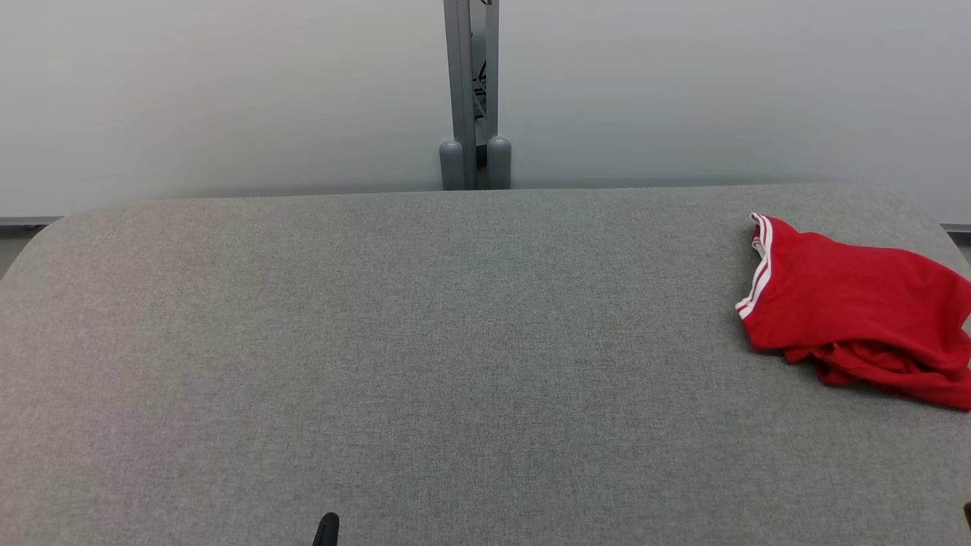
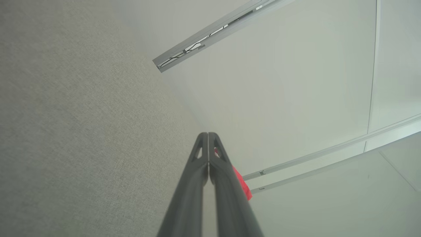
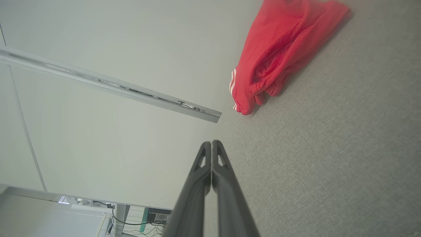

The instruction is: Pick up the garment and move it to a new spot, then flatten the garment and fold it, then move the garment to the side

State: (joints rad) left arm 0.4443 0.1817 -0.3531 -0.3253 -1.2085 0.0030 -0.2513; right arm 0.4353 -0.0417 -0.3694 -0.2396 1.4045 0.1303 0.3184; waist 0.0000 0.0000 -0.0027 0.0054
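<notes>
The garment (image 1: 857, 303) is red with white trim stripes and lies crumpled at the far right of the grey table (image 1: 425, 356), partly cut off by the picture's edge. In the right wrist view the garment (image 3: 279, 52) lies ahead of my right gripper (image 3: 211, 143), whose fingers are pressed together with nothing between them. My left gripper (image 2: 208, 135) is shut and empty as well, and a sliver of the garment (image 2: 241, 184) peeks out behind its fingers. A dark tip of the left gripper (image 1: 328, 527) shows at the head view's bottom edge, far from the cloth.
A grey metal post (image 1: 472, 91) with two rounded feet stands behind the table's far edge against a pale wall (image 1: 212, 91). The table's corners are rounded. Cables and a desk leg (image 3: 121, 214) show low in the right wrist view.
</notes>
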